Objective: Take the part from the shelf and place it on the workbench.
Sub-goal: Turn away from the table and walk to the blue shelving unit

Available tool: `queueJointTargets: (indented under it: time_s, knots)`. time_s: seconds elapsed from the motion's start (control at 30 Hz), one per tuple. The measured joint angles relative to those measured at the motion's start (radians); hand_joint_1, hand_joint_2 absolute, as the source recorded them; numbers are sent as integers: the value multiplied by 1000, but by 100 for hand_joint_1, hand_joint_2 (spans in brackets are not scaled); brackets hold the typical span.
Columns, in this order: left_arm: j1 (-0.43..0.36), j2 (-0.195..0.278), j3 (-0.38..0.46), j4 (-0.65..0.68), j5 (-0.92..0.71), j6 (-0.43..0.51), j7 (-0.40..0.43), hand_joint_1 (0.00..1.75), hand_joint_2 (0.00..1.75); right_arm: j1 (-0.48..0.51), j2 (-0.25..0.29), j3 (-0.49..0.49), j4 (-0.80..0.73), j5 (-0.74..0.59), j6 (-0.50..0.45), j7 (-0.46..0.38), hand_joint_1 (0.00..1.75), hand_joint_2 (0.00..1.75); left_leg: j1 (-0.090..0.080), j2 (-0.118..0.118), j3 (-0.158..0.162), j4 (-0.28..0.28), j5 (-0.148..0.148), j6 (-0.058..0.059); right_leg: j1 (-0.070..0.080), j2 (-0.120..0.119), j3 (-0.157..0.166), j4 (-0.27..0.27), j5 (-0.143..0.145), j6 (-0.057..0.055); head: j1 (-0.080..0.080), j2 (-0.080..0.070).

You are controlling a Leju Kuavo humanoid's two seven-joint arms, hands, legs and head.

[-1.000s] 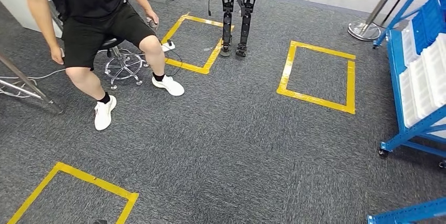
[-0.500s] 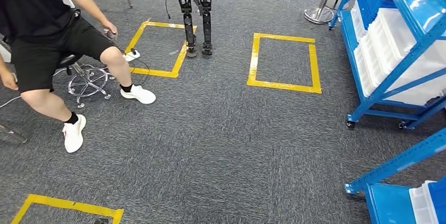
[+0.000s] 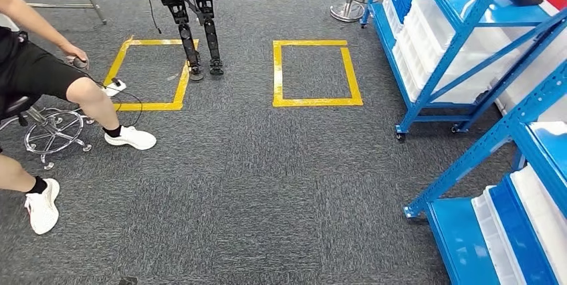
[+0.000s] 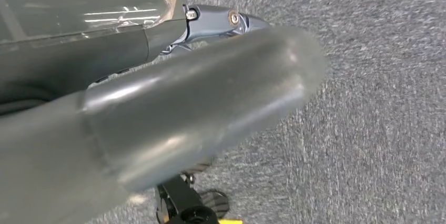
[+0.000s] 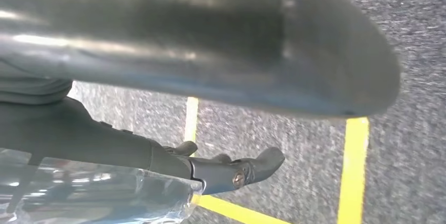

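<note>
The whole scene has swung since a second ago: the robot has turned right, so the blue shelf [image 3: 461, 44] with its white bins [image 3: 434, 37] now fills the right side, and a nearer shelf [image 3: 508, 231] stands at near right; the seated person [image 3: 40, 77] has slid to the left edge; this reads as the approach, the part not yet discernible among the bins; the left hand [image 4: 158, 108] and right hand [image 5: 226, 171] hang over grey carpet [image 3: 267, 184], whether their fingers are apart or together I cannot tell.

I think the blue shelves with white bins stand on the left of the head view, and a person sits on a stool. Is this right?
One detail is wrong: the blue shelves stand on the right of the head view. The person does sit on a stool, at the left.
</note>
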Motion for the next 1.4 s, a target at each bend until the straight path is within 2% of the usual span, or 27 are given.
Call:
queueJointTargets:
  time_s: [0.03,0.1,0.13,0.17,0.23,0.27,0.3,0.33,0.4,0.43,0.5,0.67,0.73,0.77,0.8,0.87,0.9,0.93,0.97,1.03,1.1,1.17,1.23,1.3,1.33,1.37,1.4]
  knots:
    - [-2,-2,0,0,-2,2,0,0,0,3,-1,0,0,2,-1,6,0,0,-1,12,1,-5,5,8,0,-9,-9,8,-3,5,0,0]
    - [-4,-5,1,0,-7,5,1,0,0,6,0,0,0,7,-2,18,0,0,-1,41,2,-14,13,23,3,-59,-47,72,-37,5,6,0]
    - [-3,-6,2,0,-8,8,3,0,0,7,1,0,0,10,-2,24,0,0,-4,56,1,-14,13,27,2,-91,-79,134,-67,1,8,0]
    - [0,-6,4,0,-9,11,6,0,0,8,1,0,0,13,-2,30,0,0,-6,72,-1,-14,13,30,1,-108,-112,202,-96,0,11,0]
    - [3,-6,6,0,-11,19,13,0,0,13,2,0,0,20,-2,40,0,0,-9,103,-3,-14,13,30,0,-121,-145,281,-120,6,11,0]
    - [3,-7,6,0,-12,21,15,0,0,16,2,0,0,23,-1,44,0,0,-9,116,-3,-13,12,29,-1,-126,-132,265,-111,13,12,0]
    - [3,-8,6,0,-13,23,16,0,0,19,1,0,0,25,-1,46,0,0,-9,128,-2,-13,11,27,-2,-137,-99,211,-92,20,12,0]
    - [3,-9,7,0,-14,24,16,0,0,21,1,0,0,28,0,47,0,0,-9,139,0,-13,10,24,-3,-163,-54,138,-70,25,12,0]
    - [3,-10,8,0,-16,26,17,0,0,19,1,0,0,32,1,48,0,0,-16,162,6,-11,3,13,2,-214,11,27,-39,21,11,0]
    - [3,-10,8,0,-16,28,17,0,0,18,1,0,0,33,2,48,0,0,-19,173,11,-11,0,7,5,-225,22,6,-32,14,10,0]
    - [1,-10,9,0,-17,30,17,0,0,18,1,0,0,35,4,48,0,0,-21,189,16,-12,-4,0,8,-211,19,4,-29,4,6,0]
    - [0,-10,9,0,-17,30,17,0,0,19,1,0,0,35,4,48,0,0,-21,194,18,-13,-4,-1,9,-206,15,4,-29,2,6,0]
    - [-1,-11,9,0,-18,31,17,0,0,20,0,0,0,36,4,48,0,0,-18,202,20,-13,-7,-6,5,-194,16,2,-27,-4,6,0]
    - [-2,-12,10,0,-20,32,19,0,0,19,0,0,0,37,4,48,0,0,-14,173,4,30,-37,-11,0,-178,16,0,-23,-14,4,0]
    - [-1,-13,10,0,-22,35,24,0,0,19,1,0,0,39,4,48,0,0,-10,139,-31,108,-76,-17,-3,-153,17,-2,-19,-24,3,0]
    - [1,-14,12,0,-27,45,36,0,0,19,2,0,0,48,4,49,0,0,-2,61,-76,198,-102,-24,-4,-94,19,-2,-13,-38,1,0]
    - [2,-14,13,1,-28,50,41,0,0,19,2,0,0,51,4,50,0,0,1,41,-67,169,-71,-23,-2,-71,21,-2,-12,-37,0,0]
    - [2,-14,13,1,-28,54,44,0,0,19,3,0,0,55,4,51,0,0,4,13,-37,97,-32,-21,-1,-55,22,0,-12,-35,0,0]
    - [2,-15,14,1,-28,57,45,0,0,17,3,0,0,56,4,52,0,0,7,-11,-17,47,-12,-19,2,-42,19,1,-11,-31,0,0]
    - [3,-16,16,1,-28,64,47,0,0,14,4,0,0,61,5,52,0,0,5,-33,-4,7,-4,-13,3,-20,8,2,-5,-18,1,0]
    - [1,-17,21,0,-29,70,49,0,0,16,4,0,0,65,5,54,0,0,-1,-7,-2,-1,3,1,0,-8,-6,1,1,-3,0,0]
    - [-1,-19,24,0,-29,78,50,0,0,18,4,0,0,68,5,57,0,0,-1,21,0,-13,13,18,1,-50,-33,41,-20,-1,3,0]
    - [1,-20,27,0,-31,88,53,0,0,15,6,0,0,70,5,59,0,0,-3,52,0,-17,16,25,0,-104,-91,159,-78,-6,5,0]
    - [4,-20,30,0,-34,96,56,0,0,14,8,0,0,71,5,60,0,0,-6,85,-2,-16,15,26,-4,-120,-144,271,-119,-2,5,0]
    - [4,-21,30,0,-36,98,57,0,0,16,8,0,0,71,5,61,0,0,-6,99,-2,-16,15,25,-6,-124,-145,281,-118,5,5,0]
    - [3,-22,31,0,-38,100,58,0,0,17,8,0,0,71,5,61,0,0,-6,112,-2,-16,13,24,-9,-130,-124,248,-103,15,6,0]
    - [3,-23,31,0,-39,101,59,0,0,18,8,0,0,71,5,61,0,0,-5,125,1,-15,12,20,-12,-144,-83,179,-79,25,6,0]
